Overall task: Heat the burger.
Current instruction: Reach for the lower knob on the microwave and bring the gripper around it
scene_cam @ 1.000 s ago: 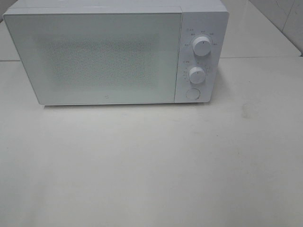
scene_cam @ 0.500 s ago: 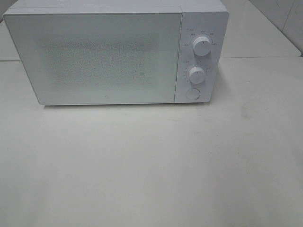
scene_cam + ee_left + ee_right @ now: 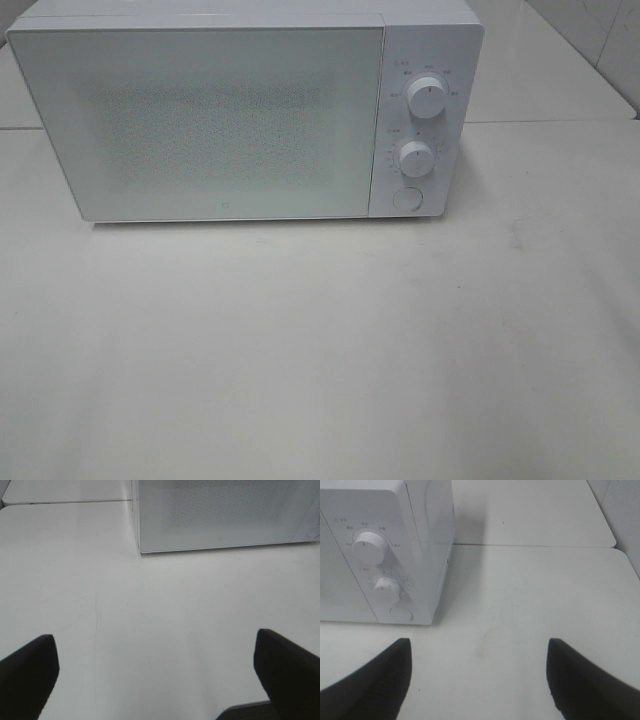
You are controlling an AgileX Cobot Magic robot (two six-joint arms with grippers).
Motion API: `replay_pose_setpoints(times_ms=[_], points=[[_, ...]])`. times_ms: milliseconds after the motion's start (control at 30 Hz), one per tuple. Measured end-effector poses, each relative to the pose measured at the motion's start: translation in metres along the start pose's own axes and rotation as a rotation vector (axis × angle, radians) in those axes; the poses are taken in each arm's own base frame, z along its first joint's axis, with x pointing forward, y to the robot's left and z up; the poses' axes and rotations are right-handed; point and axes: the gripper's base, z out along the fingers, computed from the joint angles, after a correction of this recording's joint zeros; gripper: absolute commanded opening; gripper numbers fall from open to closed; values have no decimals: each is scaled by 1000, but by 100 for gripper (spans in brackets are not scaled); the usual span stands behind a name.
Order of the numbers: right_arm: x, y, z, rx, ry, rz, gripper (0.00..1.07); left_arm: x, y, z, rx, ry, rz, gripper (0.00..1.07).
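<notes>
Nothing is shifting against the earlier frames: every item is sitting in the same place in the exterior high view.

Item 1, white microwave oven: occupying the upper left and centre of the exterior high view, standing upright on the tabletop. Its frosted door is sitting shut, flush with the control panel.

Item 2, control panel, on the right of the oven front: upper knob, lower knob just beneath it, and a round button at the bottom, all white. The small markings around the knobs are too fine to read.

Item 3, tabletop: white and plain, filling the lower half of the exterior high view; a seam is running across it at the right of the oven.

Item 4, left claw: showing only in the left wrist view, its dark fingers standing wide apart over bare tabletop, gripping nothing, facing the oven door well ahead.

Item 5, right claw: showing only in the right wrist view, fingers spread wide and gripping nothing, hanging over tabletop beside the oven's knob end.

Item 6, burger: showing in none of the views; whether it is lying behind the shut frosted door cannot be told.
</notes>
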Motion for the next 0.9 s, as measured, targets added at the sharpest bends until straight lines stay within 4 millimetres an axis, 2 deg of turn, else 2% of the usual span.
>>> replay_pose_setpoints(times_ms=[133, 233, 400, 500, 567, 667, 900], points=[[-8, 1, 13, -8, -74, 0, 74, 0, 0, 0, 0, 0, 0, 98], [-9, 1, 16, -9, -80, 0, 74, 0, 0, 0, 0, 0, 0, 98], [-10, 1, 39, -14, -101, 7, 74, 0, 0, 0, 0, 0, 0, 98], [-10, 1, 43, -14, -103, 8, 74, 0, 0, 0, 0, 0, 0, 98], [-2, 1, 55, -21, -128, 11, 74, 0, 0, 0, 0, 0, 0, 98], [9, 6, 62, -49, -156, 6, 74, 0, 0, 0, 0, 0, 0, 98], [27, 24, 70, -149, -227, -23, 74, 0, 0, 0, 0, 0, 0, 98]])
